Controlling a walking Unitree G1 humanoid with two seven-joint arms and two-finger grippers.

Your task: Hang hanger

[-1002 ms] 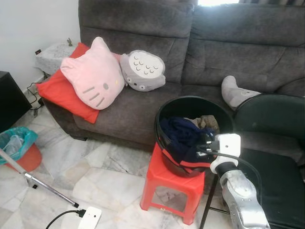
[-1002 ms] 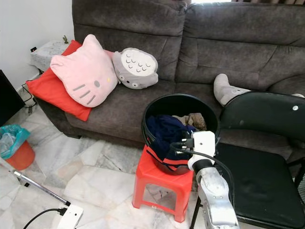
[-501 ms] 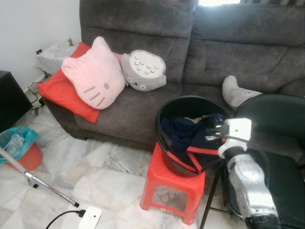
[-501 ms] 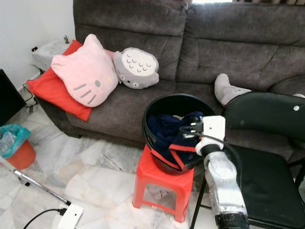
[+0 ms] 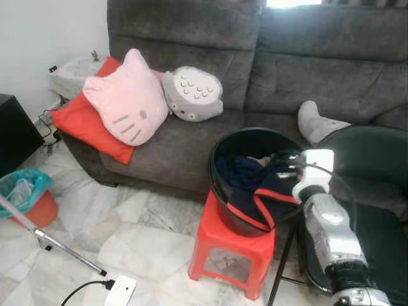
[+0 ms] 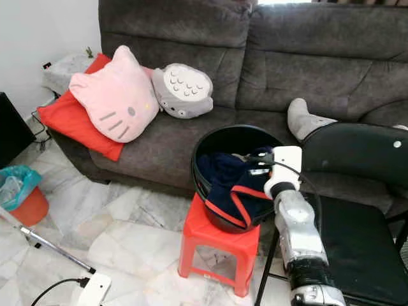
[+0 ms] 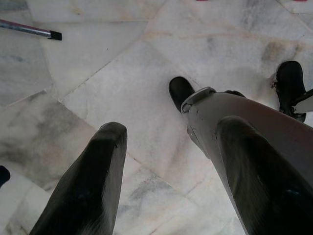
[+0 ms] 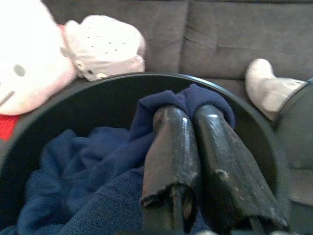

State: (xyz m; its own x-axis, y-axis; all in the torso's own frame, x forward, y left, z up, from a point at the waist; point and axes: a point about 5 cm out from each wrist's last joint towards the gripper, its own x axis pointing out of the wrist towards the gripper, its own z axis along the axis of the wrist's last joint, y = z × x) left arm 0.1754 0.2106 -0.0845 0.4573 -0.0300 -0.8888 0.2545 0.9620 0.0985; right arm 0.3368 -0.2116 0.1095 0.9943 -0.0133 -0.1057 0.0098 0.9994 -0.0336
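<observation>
A teal bag is sitting in an orange bin on the floor at far left. On the sofa, a pink cushion is leaning beside a grey one. A black basket is standing on a red stool, holding a navy garment with red trim. The right claw is pinching a fold of that garment, fingers closed on it. The left claw is hanging spread wide above the floor, holding nothing. No hanger can be made out.
</observation>
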